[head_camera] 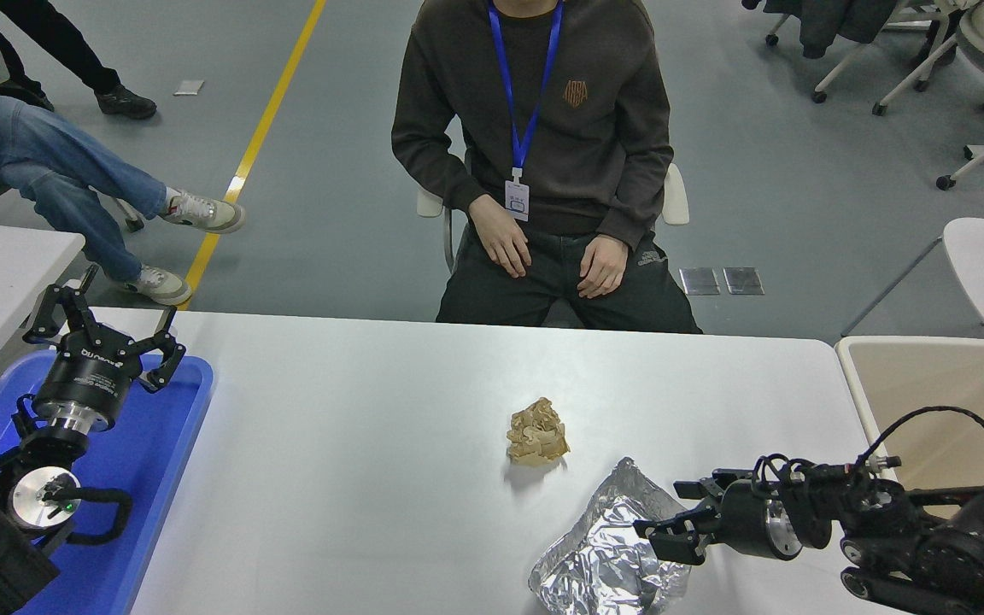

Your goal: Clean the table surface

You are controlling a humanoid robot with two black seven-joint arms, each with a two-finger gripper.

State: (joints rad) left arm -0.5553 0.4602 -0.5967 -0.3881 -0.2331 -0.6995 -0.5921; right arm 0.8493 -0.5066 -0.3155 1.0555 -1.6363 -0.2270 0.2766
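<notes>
Bin [928, 376] beige, inside bare | right gripper [671, 523] jaws parted at foil bag [607, 559] | left gripper [103, 329] jaws spread
</notes>
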